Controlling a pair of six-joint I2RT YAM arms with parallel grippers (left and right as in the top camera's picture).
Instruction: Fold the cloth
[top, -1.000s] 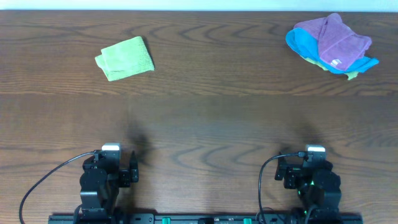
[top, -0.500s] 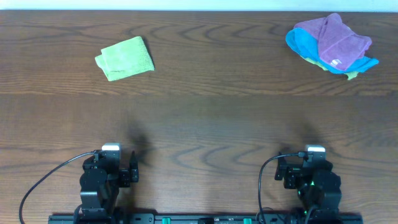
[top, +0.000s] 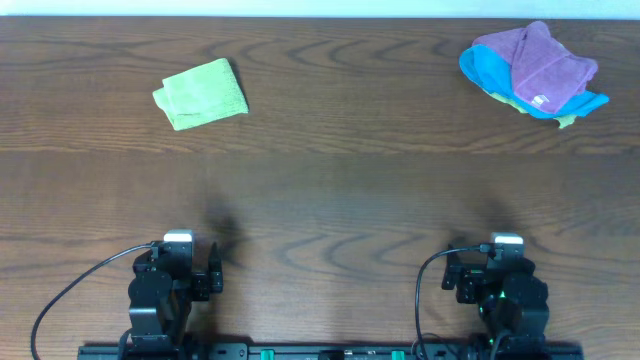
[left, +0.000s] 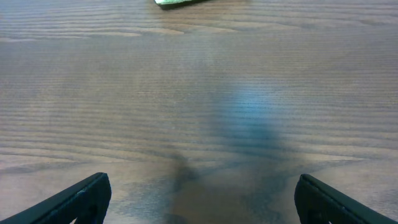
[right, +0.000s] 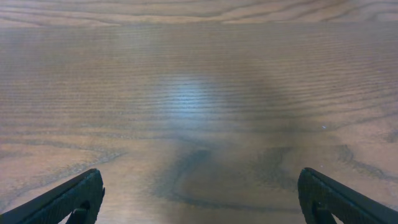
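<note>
Nothing had shifted on the desk (top: 320, 200) since the earlier overhead frames; both arms sat parked at the near edge just as they had a second before.

On the far left lay the cloth (top: 201, 93), a small lime-green square that looked already doubled over once, with a thick layered edge along its near side. It sat well apart from either arm, and only a sliver of it (left: 180, 2) showed at the top of the left wrist view. Judging from this, either the fold was finished and the arms had drawn back to rest, or a second fold remained; the pictures could not settle which. If more folding was wanted, the nearer arm would need to reach far forward and pinch one corner of the cloth.

Lower left, the left hand (left: 199, 199) pointed forward low over bare wood, its fingers spread wide and holding nothing.

Lower right, the right hand (right: 202, 199) mirrored it, fingers spread wide apart over bare wood, empty as well.

At the far right a heap of purple and blue cloths (top: 535, 70) lay untouched.
</note>
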